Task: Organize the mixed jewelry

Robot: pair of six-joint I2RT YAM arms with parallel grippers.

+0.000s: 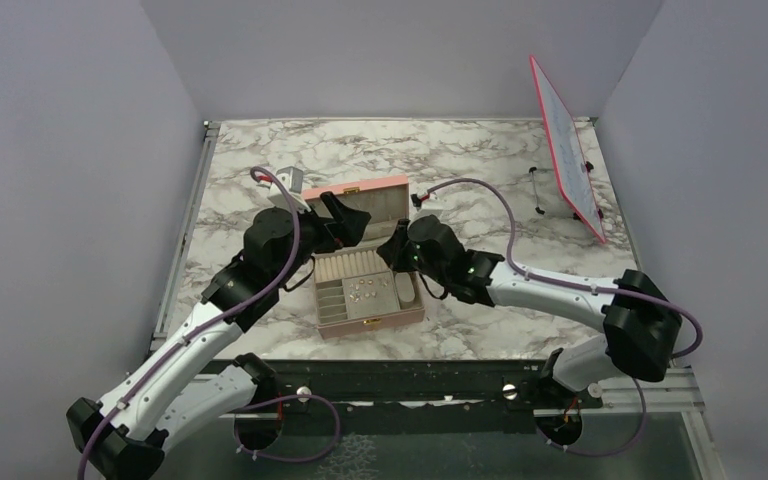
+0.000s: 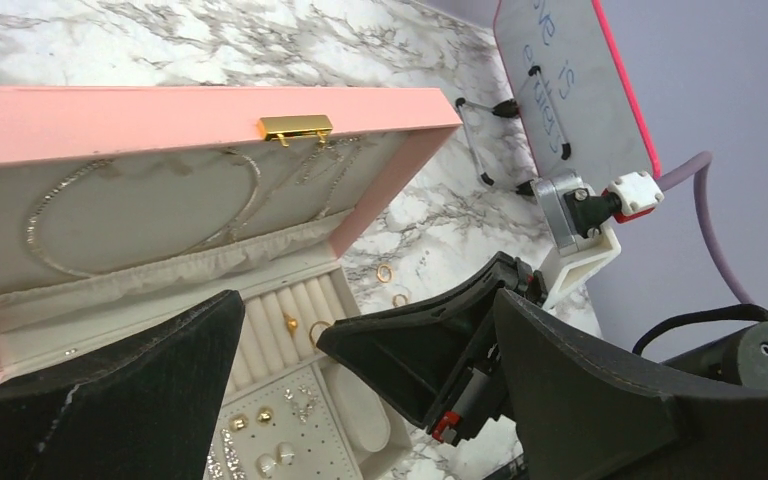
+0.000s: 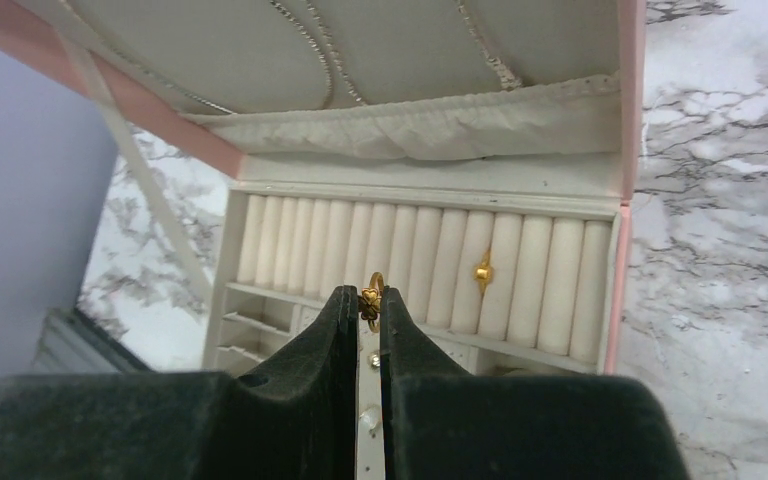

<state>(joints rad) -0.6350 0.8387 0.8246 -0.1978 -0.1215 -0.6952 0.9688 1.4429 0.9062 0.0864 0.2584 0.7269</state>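
On the white, grey-veined marble table [image 1: 480, 150], toward its near middle, a pink rectangular jewellery box [image 1: 372, 324] with beige lining is sitting open. Its lid is leaning back toward the far side, giving both arms access from above.

Left gripper [image 1: 346, 220] is hovering over the far-left part of the box, beside the raised lid. Its fingers are spread wide and carrying nothing. Judging by the pose, it is standing clear so as not to crowd the other arm.

Right gripper [image 3: 368, 300] is reaching in from the right, jaws pinched together on a flower-topped gold ring [image 3: 375, 279]. It is gripping at the ornament, so the band is standing upright over the row of cream cushioned ring rolls [image 3: 310, 250]. Probably it is lining the band up with a slot between two rolls. Whether the band is touching the rolls, cannot tell.

A second gold ring [image 3: 482, 271] is sitting wedged in a slot further right, showing how pieces are meant to seat. Small gold and pearl stud earrings [image 2: 260, 415] are lying on the dotted panel on the near side of the rolls. Two loose gold rings [image 2: 384, 272] are lying on the marble just right of the box, unsorted. Task is looking partly done.
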